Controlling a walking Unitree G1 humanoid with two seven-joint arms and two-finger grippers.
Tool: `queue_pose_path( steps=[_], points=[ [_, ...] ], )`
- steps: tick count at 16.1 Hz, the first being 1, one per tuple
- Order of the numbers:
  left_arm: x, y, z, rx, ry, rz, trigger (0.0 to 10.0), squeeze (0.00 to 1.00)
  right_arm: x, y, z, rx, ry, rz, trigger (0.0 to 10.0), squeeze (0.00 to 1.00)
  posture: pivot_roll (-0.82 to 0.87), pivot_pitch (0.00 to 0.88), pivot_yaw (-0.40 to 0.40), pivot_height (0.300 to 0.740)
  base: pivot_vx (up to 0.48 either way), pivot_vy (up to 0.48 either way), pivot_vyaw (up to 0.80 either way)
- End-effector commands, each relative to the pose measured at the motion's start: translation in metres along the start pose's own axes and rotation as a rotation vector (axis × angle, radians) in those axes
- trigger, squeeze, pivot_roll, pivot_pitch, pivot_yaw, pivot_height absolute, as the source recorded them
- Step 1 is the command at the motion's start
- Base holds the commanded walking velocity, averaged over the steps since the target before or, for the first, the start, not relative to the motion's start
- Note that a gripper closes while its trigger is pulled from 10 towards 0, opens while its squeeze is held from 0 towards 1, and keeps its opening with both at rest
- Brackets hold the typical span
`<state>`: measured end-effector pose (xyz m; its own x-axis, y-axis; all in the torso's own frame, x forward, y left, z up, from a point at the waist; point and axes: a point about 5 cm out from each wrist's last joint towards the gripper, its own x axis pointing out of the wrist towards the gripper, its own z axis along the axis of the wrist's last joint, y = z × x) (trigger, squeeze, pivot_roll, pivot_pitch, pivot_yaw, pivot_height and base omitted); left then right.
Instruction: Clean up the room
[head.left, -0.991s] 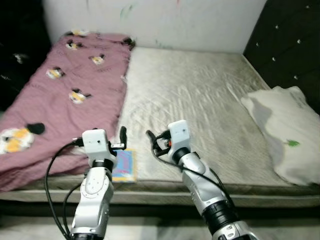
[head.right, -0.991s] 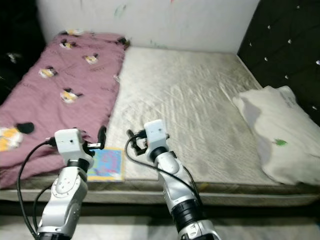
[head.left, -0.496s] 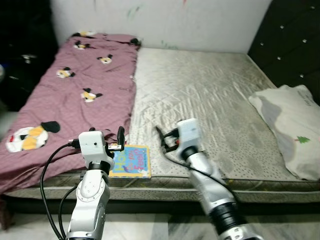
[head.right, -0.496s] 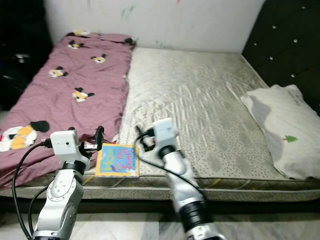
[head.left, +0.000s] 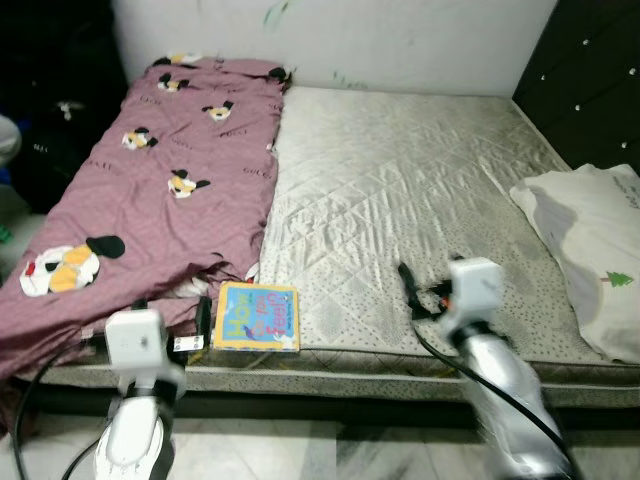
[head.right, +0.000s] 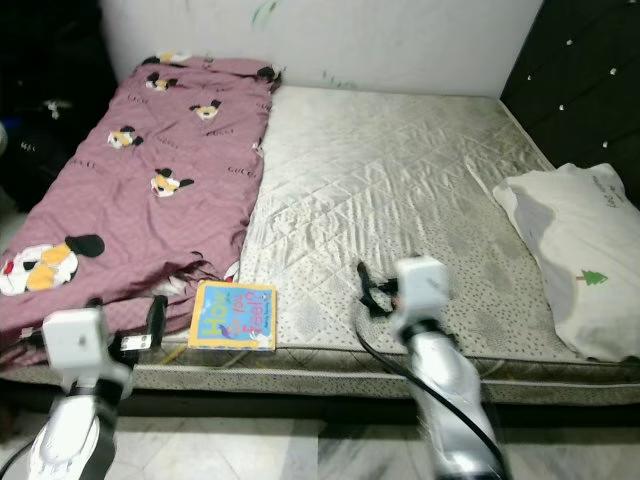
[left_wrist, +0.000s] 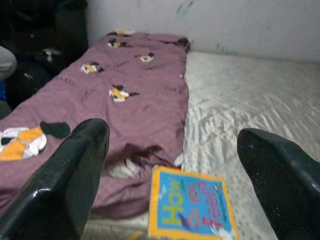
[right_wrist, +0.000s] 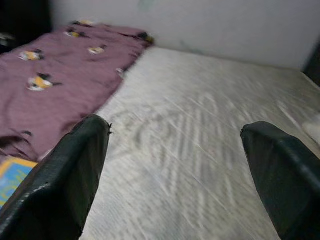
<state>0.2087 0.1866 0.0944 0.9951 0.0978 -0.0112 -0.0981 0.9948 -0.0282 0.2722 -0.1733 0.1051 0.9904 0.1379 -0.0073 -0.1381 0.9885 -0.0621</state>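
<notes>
A yellow-bordered children's book lies flat on the grey quilted mattress, near its front edge and beside the hem of a maroon blanket printed with cartoon mice. My left gripper is low at the bed's front, just left of the book, open and holding nothing. In the left wrist view the book lies beyond the two spread fingers. My right gripper hangs open over the mattress edge, well to the right of the book. A corner of the book shows in the right wrist view.
A white pillow lies at the right end of the bed, against a black tufted headboard. Dark furniture stands left of the bed. Tiled floor runs along the bed's front edge.
The camera has turned slightly left and shifted, showing more of the bed front. Both arms sit lower in the picture, and the right gripper is now farther right of the book.
</notes>
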Motion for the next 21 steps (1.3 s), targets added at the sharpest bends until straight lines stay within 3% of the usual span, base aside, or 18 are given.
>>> queue_pose_path(
  steps=[1,8,9,11,13,17,21],
  points=[
    [-0.005,0.003,0.002,0.003,0.009,0.010,10.0,0.00,-0.009,-0.005,0.006,0.002,-0.001,-0.021,10.0,0.00,0.04,0.041,-0.039,0.740,0.000,0.000,0.00],
    [0.000,0.000,0.008,-0.007,0.024,-0.020,10.0,0.00,-0.020,-0.007,0.007,0.035,0.039,-0.113,10.0,0.00,0.03,0.030,0.001,0.740,0.000,0.000,-0.10],
    [0.002,0.001,0.012,-0.003,0.013,-0.018,10.0,0.00,-0.025,-0.011,0.004,-0.013,0.054,-0.113,10.0,0.00,0.03,0.026,0.002,0.740,0.000,0.000,-0.72],
    [0.006,0.001,0.017,0.011,-0.011,-0.022,10.0,0.00,-0.028,-0.014,0.001,-0.024,0.069,-0.104,10.0,0.00,0.03,0.026,-0.004,0.740,0.000,0.000,-0.36],
    [0.010,0.003,0.017,0.018,-0.018,-0.007,10.0,0.00,-0.027,-0.015,0.000,-0.026,0.079,-0.105,10.0,0.00,0.03,0.028,-0.013,0.740,0.000,0.000,0.00],
    [0.013,-0.011,0.015,-0.020,-0.006,-0.034,10.0,0.00,-0.017,-0.008,0.003,-0.031,0.078,-0.068,10.0,0.00,0.02,0.027,-0.026,0.740,0.000,0.000,0.00],
    [0.016,-0.013,0.013,-0.019,0.000,-0.041,10.0,0.00,-0.017,-0.006,0.001,-0.034,0.087,-0.057,10.0,0.00,0.02,0.025,-0.031,0.740,0.000,0.000,0.00]
  ],
)
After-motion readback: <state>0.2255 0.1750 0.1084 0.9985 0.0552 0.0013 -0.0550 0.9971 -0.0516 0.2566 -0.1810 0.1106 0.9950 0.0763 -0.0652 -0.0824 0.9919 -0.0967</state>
